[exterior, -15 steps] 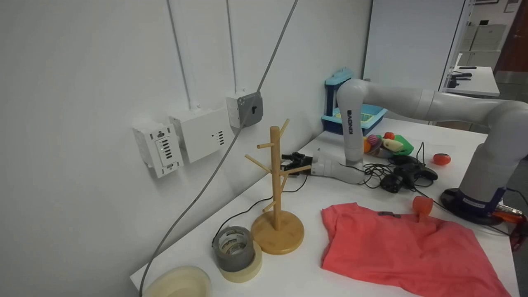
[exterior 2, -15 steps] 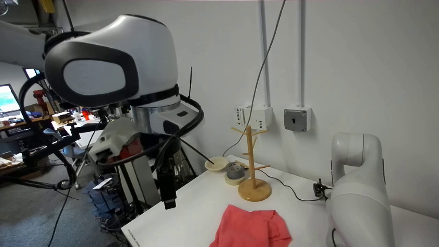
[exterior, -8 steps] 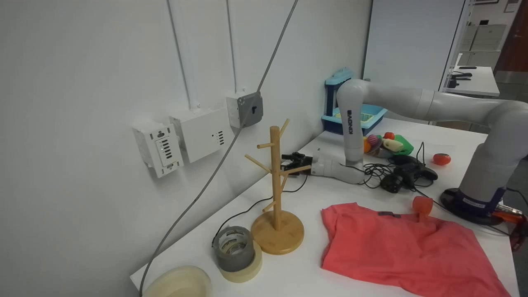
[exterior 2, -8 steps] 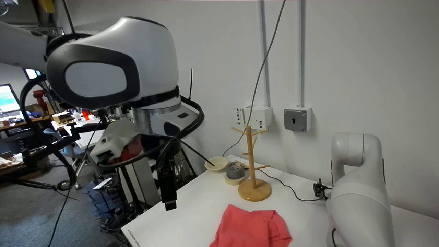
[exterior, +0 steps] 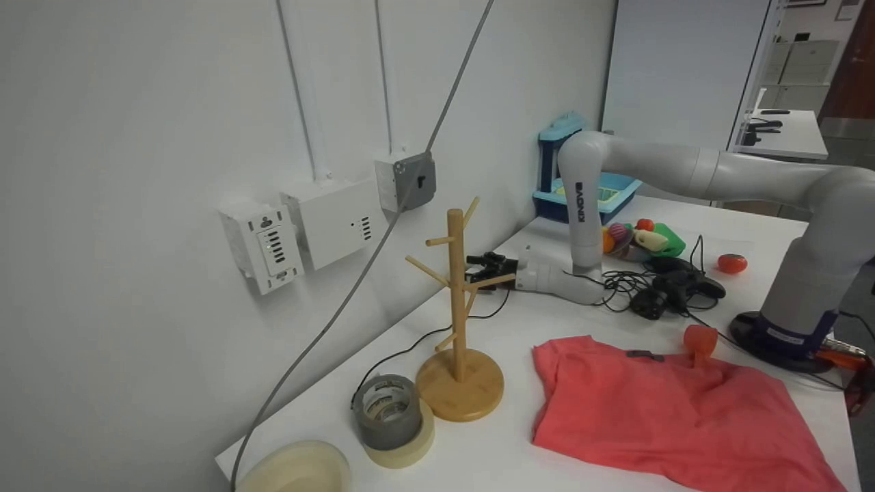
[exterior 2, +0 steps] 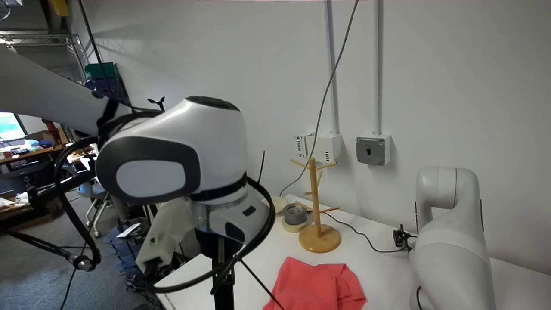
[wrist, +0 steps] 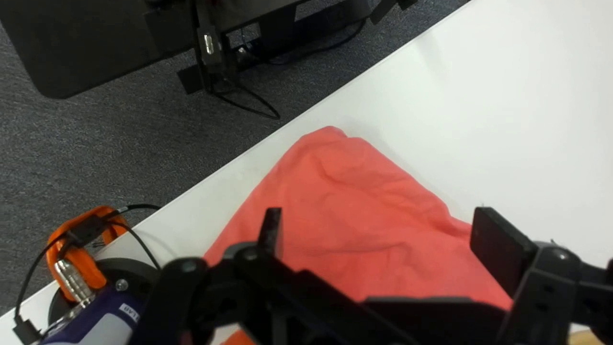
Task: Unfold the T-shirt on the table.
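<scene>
T-shirt [exterior: 649, 410]: lies on the white table [exterior: 492, 458], near and right in an exterior view, one corner just beside the table's right edge. The cloth appears doubled over; judge the unfolding as unfinished.

Jaws of the gripper [wrist: 378, 232]: parted wide, grasping nothing. In the wrist view you see cloth beyond the gap; no contact is visible, and height above it cannot be told. This pose presumably lets you line up on a layer's edge before descending; the wide gap gives room to straddle a fold.

The wooden stand [exterior: 456, 301], grey tape roll [exterior: 388, 427] and cream bowl [exterior: 301, 468] stand left of the T-shirt; treat them as the limit for any layer you draw that way. The grey arm [exterior: 697, 171] has its base just beyond the cloth at far right, so direct your pull away from it. At the T-shirt's far edge a red object [exterior: 701, 339] meets the cloth in view; you cannot tell whether it rests on it. Keep it from snagging.

Materials: the cloth is plain coral-red, matte and soft-looking, with shallow creases and stepped edges at its left side that suggest stacked layers. A small dark mark [exterior: 646, 355] on the far edge may be a neck label. Expect limp handling: layers may cling, and the smooth table may let the lower one slide. The fingers [wrist: 500, 249] are dark, flat-faced blocks; a shallow pinch should suit taking the top layer alone.
</scene>
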